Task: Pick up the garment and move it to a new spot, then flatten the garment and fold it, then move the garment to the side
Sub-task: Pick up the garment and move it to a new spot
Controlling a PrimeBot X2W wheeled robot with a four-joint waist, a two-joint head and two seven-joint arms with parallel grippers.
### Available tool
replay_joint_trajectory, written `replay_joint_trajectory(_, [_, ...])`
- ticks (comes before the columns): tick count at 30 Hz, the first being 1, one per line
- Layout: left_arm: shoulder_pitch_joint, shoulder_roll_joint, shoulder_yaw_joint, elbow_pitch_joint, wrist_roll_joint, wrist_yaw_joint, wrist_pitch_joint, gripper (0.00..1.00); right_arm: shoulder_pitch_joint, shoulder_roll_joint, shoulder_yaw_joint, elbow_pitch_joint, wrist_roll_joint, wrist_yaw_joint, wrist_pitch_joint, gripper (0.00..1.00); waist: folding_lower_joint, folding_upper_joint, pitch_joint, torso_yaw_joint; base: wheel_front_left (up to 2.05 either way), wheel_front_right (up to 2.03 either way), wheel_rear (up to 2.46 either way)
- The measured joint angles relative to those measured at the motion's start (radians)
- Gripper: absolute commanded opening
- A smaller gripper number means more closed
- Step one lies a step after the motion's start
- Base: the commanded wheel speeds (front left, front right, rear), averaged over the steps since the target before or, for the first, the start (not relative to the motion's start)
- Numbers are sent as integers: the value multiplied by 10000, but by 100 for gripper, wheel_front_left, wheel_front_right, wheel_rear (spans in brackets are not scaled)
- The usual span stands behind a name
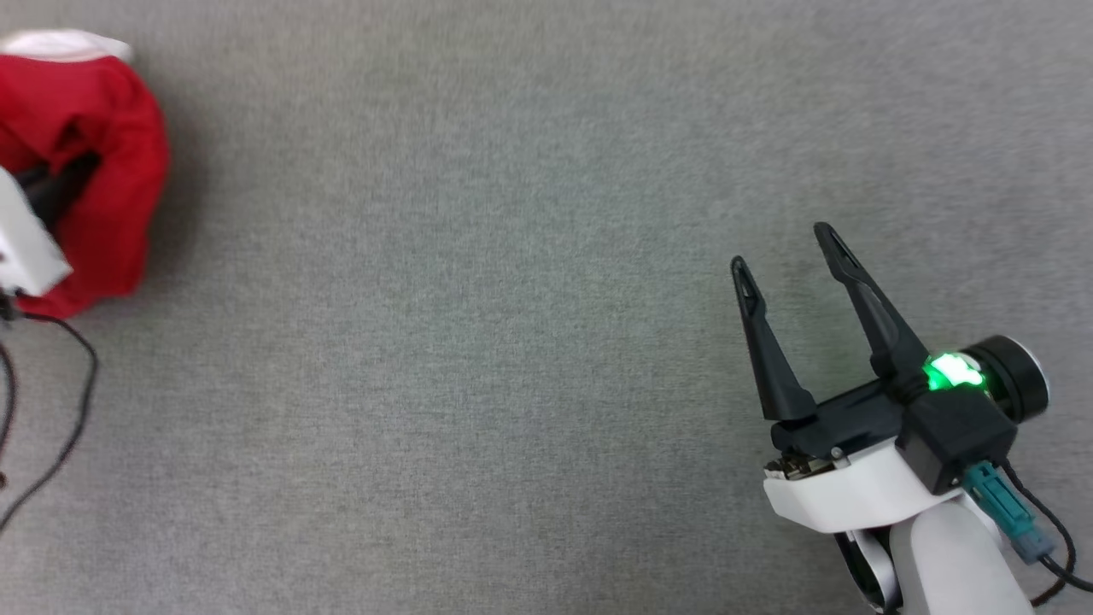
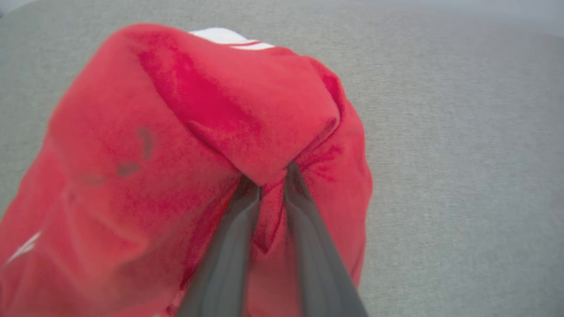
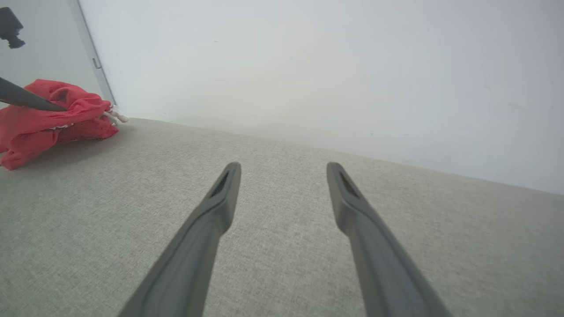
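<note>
Head view: the garment (image 1: 85, 171) lies bunched in a red heap, with a strip of white at its top, at the far left edge of the grey surface (image 1: 512, 299). The left tool (image 1: 60, 188) is sunk into the heap, so only its white housing and a dark stretch of finger show, and a loose black cable (image 1: 60, 427) trails below it. The right tool (image 1: 781, 248) hovers at the lower right, well apart from the garment, with its fingers spread wide and nothing between them. Left wrist view: the two fingers are drawn close together and a fold of red cloth is pinched between their tips, so a grip is judged to be in place. Right wrist view: the garment sits at the far left with its lower edge resting on the surface and one dark finger reaching into it, and a pale wall (image 3: 308, 66) rises behind. The open fingers of the right tool point across bare surface. Assessment: the step in hand is the pick-up, with the cloth gripped but not lifted clear. The next move calls for a steady raise and a carry toward the open middle. The hold is on a single fold, so slippage is the risk.
</note>
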Motion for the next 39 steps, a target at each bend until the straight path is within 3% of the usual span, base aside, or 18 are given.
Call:
replay_joint_trajectory(5, [459, -238, -1026, -807, 25, 0, -671, 0, 265, 0, -180, 98, 167, 0, -2, 100, -1, 0, -894, -278, 0, 0, 0])
replay_joint_trajectory(10, [738, -1200, -2033, -1300, 328, 2, -1281, 0, 569, -2, -462, 163, 253, -2, 0, 100, -1, 0, -1679, -675, 0, 0, 0])
replay_joint_trajectory(17, [1136, -3101, -3336, -1448, 633, 0, -1967, 0, 762, -6, -702, 146, 326, -2, -2, 100, -2, 0, -2369, -1484, 0, 0, 0])
replay_joint_trajectory(27, [1157, -5388, -5482, -151, 1613, 0, -2867, 0, 868, -12, -901, 13, 456, -2, 0, 100, -2, 0, -2654, -2682, 0, 0, 0])
replay_joint_trajectory(28, [1156, -5553, -5678, 27, 1724, 0, -2940, 13, 892, -12, -880, 12, 470, -2, 0, 100, -2, 0, -2640, -2754, 0, 0, 0])
replay_joint_trajectory(29, [1156, -5716, -5827, 213, 1825, 0, -3083, 93, 910, -12, -878, 13, 485, -2, -2, 100, -2, 0, -2622, -2813, 0, 0, 0])
replay_joint_trajectory(30, [1156, -5889, -5923, 403, 1941, 0, -3252, 100, 916, -12, -861, 13, 502, -2, 0, 100, -1, 0, -2601, -2857, 0, 0, 0])
replay_joint_trajectory(34, [1154, -6345, -6370, 882, 2025, 0, -3699, 100, 918, -10, -897, 21, 527, -2, 0, 100, -2, 1, -2622, -2910, 0, 0, 0])
replay_joint_trajectory(39, [1093, -6307, -6612, 953, 1994, 0, -4546, 100, 973, -10, -1064, 71, 525, -2, 0, 100, -1, 0, -2792, -2662, 0, 0, 0])
